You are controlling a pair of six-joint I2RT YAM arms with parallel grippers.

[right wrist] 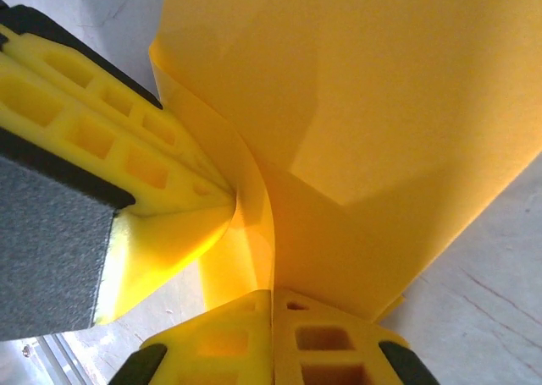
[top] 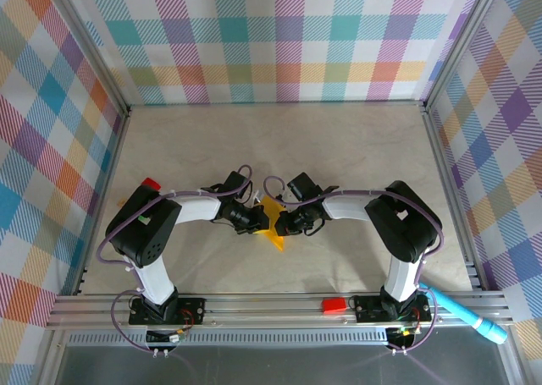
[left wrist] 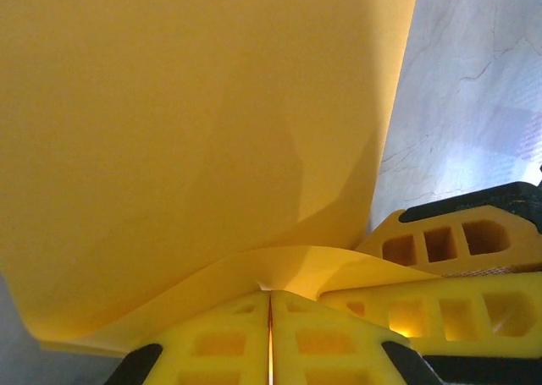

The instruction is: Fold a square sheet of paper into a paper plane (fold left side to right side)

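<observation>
The yellow-orange sheet of paper [top: 273, 218] rests curled on the table between both grippers at the middle, its lower tip pointing toward the near edge. My left gripper [top: 259, 220] is shut on the paper's left part; up close the paper [left wrist: 203, 131] bends up from the closed yellow fingers [left wrist: 220, 343]. My right gripper [top: 283, 222] is shut on the right part; the paper [right wrist: 364, 123] rises from its closed fingers [right wrist: 330, 343]. The other arm's yellow fingers [right wrist: 110, 123] press the sheet from the left in the right wrist view. The two grippers stand almost touching.
A small red block [top: 151, 183] lies by the left arm's elbow, another red block [top: 334, 305] on the front rail. A light blue pen-like cylinder [top: 468, 315] rests at the right front corner. Plaid walls surround the beige table [top: 271, 140].
</observation>
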